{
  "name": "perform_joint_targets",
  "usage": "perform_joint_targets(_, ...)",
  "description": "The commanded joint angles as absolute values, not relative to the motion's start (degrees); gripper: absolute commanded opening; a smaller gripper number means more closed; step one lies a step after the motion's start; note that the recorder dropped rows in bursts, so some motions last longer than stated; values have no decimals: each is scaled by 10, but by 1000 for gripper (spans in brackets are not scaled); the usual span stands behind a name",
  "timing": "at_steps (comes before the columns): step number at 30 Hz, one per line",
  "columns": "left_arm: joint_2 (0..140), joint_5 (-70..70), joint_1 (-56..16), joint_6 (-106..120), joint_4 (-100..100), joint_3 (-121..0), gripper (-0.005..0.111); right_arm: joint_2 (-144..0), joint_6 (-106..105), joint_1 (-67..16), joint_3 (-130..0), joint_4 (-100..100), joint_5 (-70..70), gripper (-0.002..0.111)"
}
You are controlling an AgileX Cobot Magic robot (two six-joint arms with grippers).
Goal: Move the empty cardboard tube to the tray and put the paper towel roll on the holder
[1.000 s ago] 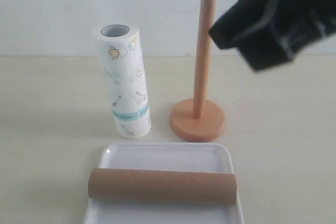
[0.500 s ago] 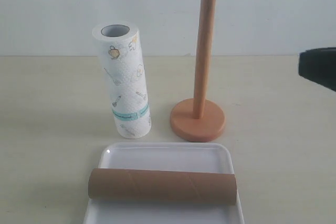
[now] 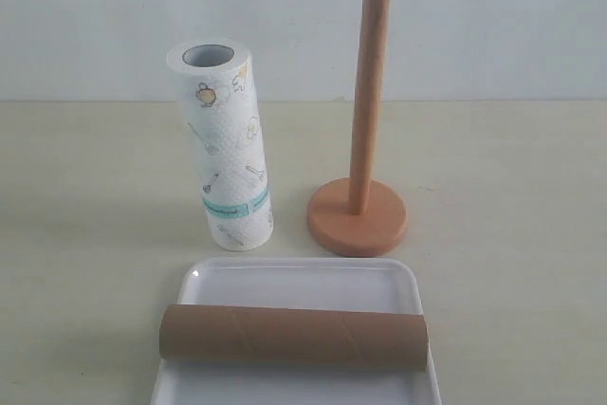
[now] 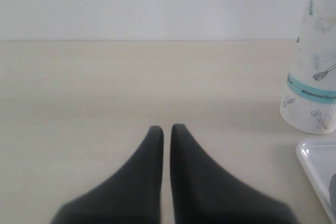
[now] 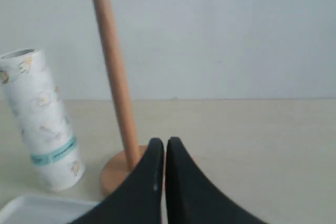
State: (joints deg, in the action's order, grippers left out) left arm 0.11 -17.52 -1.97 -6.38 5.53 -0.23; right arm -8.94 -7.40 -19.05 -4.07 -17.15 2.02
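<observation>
Only the wrist views show the grippers; the exterior view takes in the whole layout on the desk (image 3: 512,196). From there, the empty cardboard tube (image 3: 293,337) lies on its side in the tray (image 3: 294,277). Its long axis runs left to right across the tray's near part, and its ends reach about to the side rims. Behind the tray the paper towel roll (image 3: 226,154) stands upright on the desk with its hollow core opening upward. It is to the left of the holder (image 3: 365,139) and apart from it. The holder's post rises straight from its disc base, bare along its length.

The left wrist view shows the left gripper (image 4: 166,129) clenched, only a thin slit between its fingers and nothing in them. It hangs well above bare desk, pointing toward the back wall, near the roll's lower part and a tray corner. The right gripper (image 5: 164,142) is likewise closed on nothing and aimed toward the holder's base, with roll and tray corner also in sight.
</observation>
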Motion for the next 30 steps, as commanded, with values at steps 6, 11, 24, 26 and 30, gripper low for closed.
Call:
perform_joint_targets(6, 0, -175, -18, -63, 56, 0, 4, 0, 34, -41, 0, -174, 16, 1)
perform_joint_targets(11, 0, -175, -18, -63, 56, 0, 4, 0, 42, -17, 0, -173, 17, 1)
perform_joint_targets(24, 0, -175, -18, -63, 56, 0, 4, 0, -70, -17, 0, -172, 195, 1)
perform_joint_targets(26, 0, -175, -18, -63, 56, 0, 4, 0, -72, -17, 0, -162, 194, 1)
perform_joint_targets(30, 0, -175, -18, -63, 56, 0, 4, 0, -29, -17, 0, -103, 193, 1)
